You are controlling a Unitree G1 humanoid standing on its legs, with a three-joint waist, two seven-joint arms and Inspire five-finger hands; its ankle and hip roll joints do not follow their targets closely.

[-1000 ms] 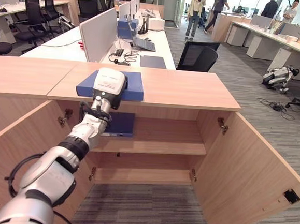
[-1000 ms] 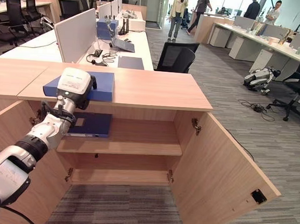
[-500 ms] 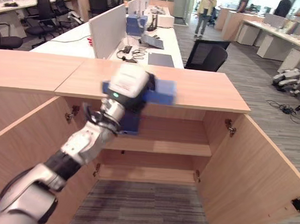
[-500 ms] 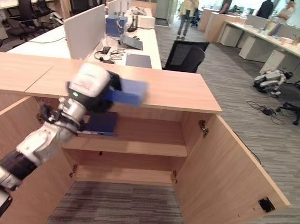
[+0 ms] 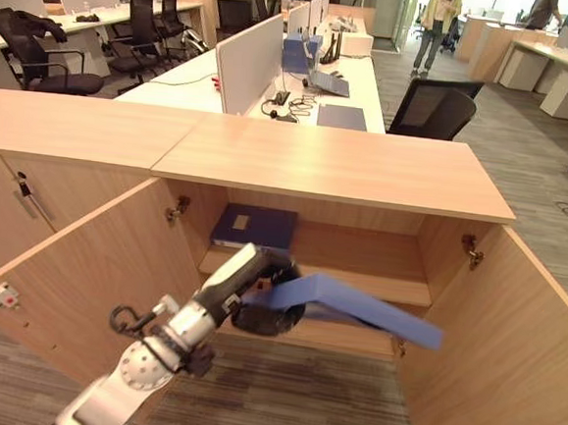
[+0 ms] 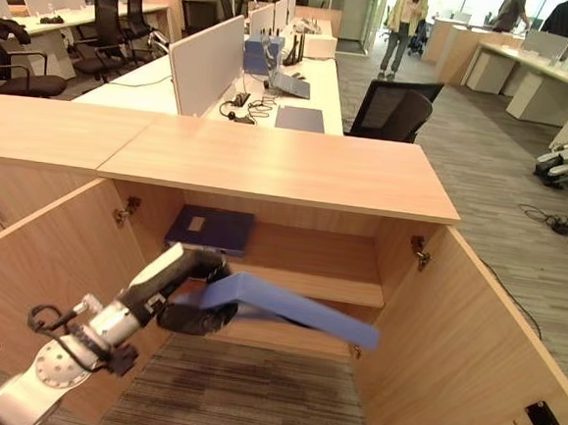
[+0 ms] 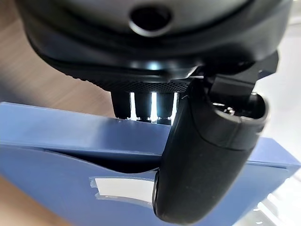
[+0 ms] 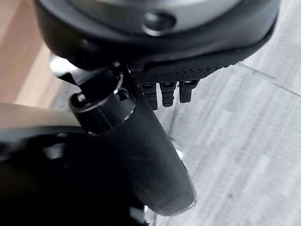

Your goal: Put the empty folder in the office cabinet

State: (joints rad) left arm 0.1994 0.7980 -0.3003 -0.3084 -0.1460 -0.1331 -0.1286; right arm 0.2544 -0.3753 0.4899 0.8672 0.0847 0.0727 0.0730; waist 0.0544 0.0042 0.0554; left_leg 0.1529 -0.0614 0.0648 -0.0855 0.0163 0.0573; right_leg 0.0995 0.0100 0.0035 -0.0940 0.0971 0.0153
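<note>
1. Down in the left eye view, the left hand [image 5: 268, 310] sits low in front of the open cabinet [image 5: 337, 167], grasping one end of a light blue folder [image 5: 355, 310]. The folder sticks out to the right from the hand, roughly flat with a slight tilt, level with the front edge of the upper shelf [image 5: 359, 253]. A second, darker blue folder [image 5: 255, 227] lies flat on that shelf at its left, well behind the held one. Both cabinet doors stand wide open: the left door [image 5: 92, 276] swings toward the near left, the right door [image 5: 500, 338] toward the near right.

2. Across in the right eye view, the same scene appears: the left hand [image 6: 196, 309] clamps the light blue folder [image 6: 291, 309], which spans the cabinet opening in front of the shelves. The dark folder [image 6: 211, 229] rests on the upper shelf. Beyond the cabinet top stand office desks with a grey divider panel [image 6: 209, 61], a black chair [image 6: 395, 113] and a person [image 6: 409, 25] far off in the aisle.

3. Closer, the left wrist view shows the thumb [image 7: 207, 155] pressed onto the upper face of the light blue folder [image 7: 56, 141], with the fingers [image 7: 141, 106] behind its edge, so the hand pinches it.

4. Lastly, the right wrist view shows the right hand [image 8: 141, 155] over grey carpet [image 8: 244, 141], fingers [image 8: 167, 94] open, holding nothing.
</note>
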